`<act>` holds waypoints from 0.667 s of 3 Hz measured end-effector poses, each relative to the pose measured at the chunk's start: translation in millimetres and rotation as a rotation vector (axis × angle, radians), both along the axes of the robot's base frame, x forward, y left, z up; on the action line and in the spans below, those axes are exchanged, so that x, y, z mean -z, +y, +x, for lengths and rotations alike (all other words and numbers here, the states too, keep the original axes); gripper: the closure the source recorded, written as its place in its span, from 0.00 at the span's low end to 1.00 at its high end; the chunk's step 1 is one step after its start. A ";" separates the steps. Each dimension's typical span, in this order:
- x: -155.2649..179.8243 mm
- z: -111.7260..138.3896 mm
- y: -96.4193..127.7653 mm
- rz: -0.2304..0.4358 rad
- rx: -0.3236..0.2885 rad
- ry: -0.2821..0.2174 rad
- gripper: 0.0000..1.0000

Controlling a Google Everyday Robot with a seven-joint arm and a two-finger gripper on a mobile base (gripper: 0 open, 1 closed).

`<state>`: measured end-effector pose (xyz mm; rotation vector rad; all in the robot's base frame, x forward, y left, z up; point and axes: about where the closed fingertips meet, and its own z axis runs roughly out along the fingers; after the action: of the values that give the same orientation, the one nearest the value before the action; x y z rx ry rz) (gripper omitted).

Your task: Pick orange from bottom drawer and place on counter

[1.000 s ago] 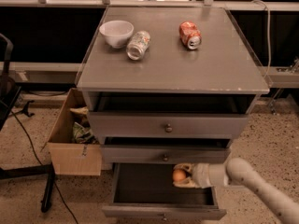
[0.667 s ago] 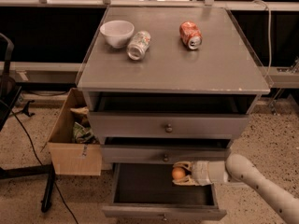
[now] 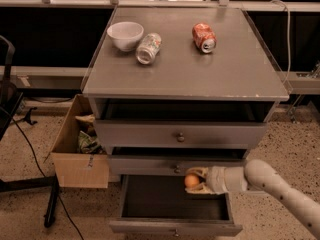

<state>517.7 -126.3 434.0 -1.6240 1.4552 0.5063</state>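
1. A grey cabinet (image 3: 100, 114) of three drawers stands on a speckled floor (image 3: 295, 134), with a dark wall and a pale ledge behind it.
2. The orange (image 3: 190, 181) sits between the two fingers of the tool (image 3: 195, 180), over the rear right part of the open bottom drawer (image 3: 170, 204) and just under the middle drawer's front.
3. The tool is clenched on the orange, one pale finger above the fruit and one below.
4. The orange seems lifted off the drawer's dark floor, though the angle does not settle it.
5. The arm (image 3: 280, 189), pale and rounded, comes in from the lower right corner and lies across the drawer's right side.
6. The middle drawer (image 3: 150, 165) is pulled out a little; the top drawer (image 3: 150, 134) also stands slightly out.
7. On the worktop (image 3: 200, 74), a white bowl (image 3: 125, 35) stands upright at the back left.
8. A silver can (image 3: 148, 47) lies on its side just beside the bowl.
9. A red-orange can (image 3: 204, 37) lies on its side at the back, right of centre, well apart from the silver one.
10. An open cardboard box (image 3: 75, 169) with crumpled contents rests on the floor against the cabinet's left side.
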 end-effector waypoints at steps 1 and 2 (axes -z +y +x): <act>-77.4 -0.9 1.8 -0.023 0.027 -0.057 1.00; -170.5 -5.5 -2.3 -0.053 0.062 -0.133 1.00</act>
<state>512.2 -128.6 604.5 -1.6170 1.4246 0.3208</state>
